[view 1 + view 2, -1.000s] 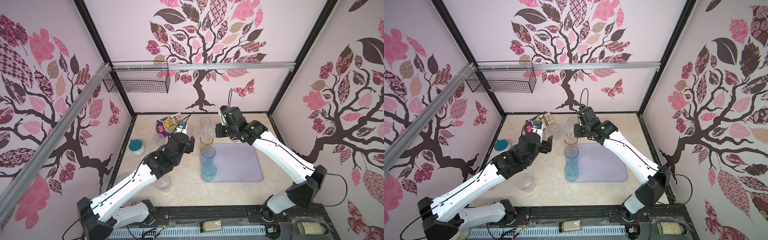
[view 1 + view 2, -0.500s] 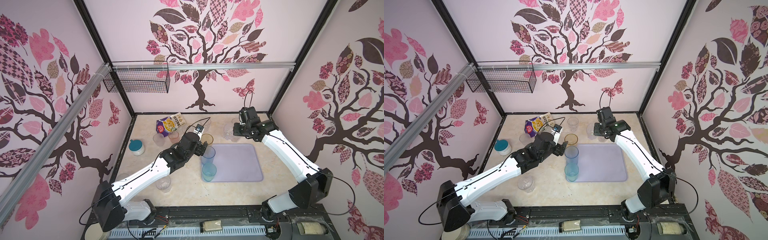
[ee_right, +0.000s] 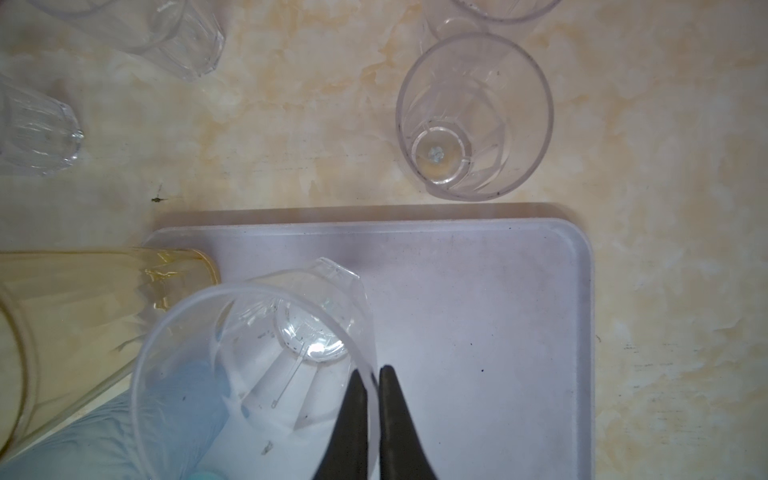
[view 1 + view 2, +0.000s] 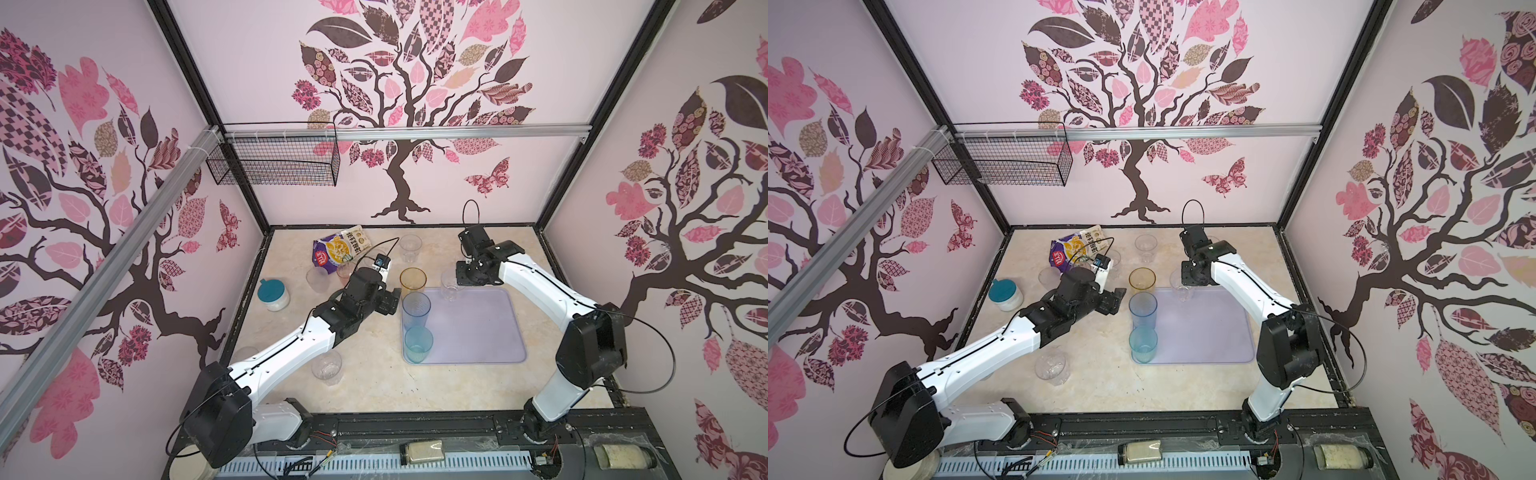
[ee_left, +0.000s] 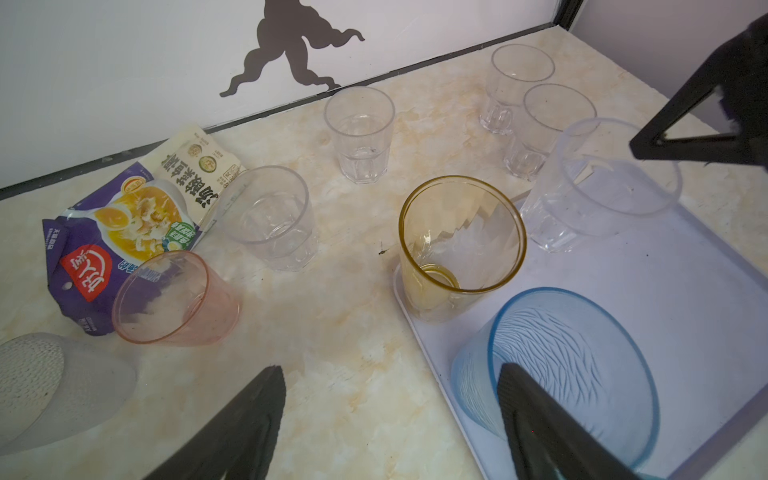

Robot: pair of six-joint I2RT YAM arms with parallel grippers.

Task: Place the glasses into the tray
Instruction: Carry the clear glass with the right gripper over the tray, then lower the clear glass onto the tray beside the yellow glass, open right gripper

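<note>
This is a robot test booth in a lab, not a home: black frame posts [image 4: 189, 79] box in walls papered with a pink tree mural [image 4: 399, 124]. The white left arm [image 4: 291, 349] and right arm [image 4: 536, 286] stand bolted at the front of a marble-look tabletop [image 4: 374, 386], beside a slotted cable duct [image 4: 478, 460].
</note>
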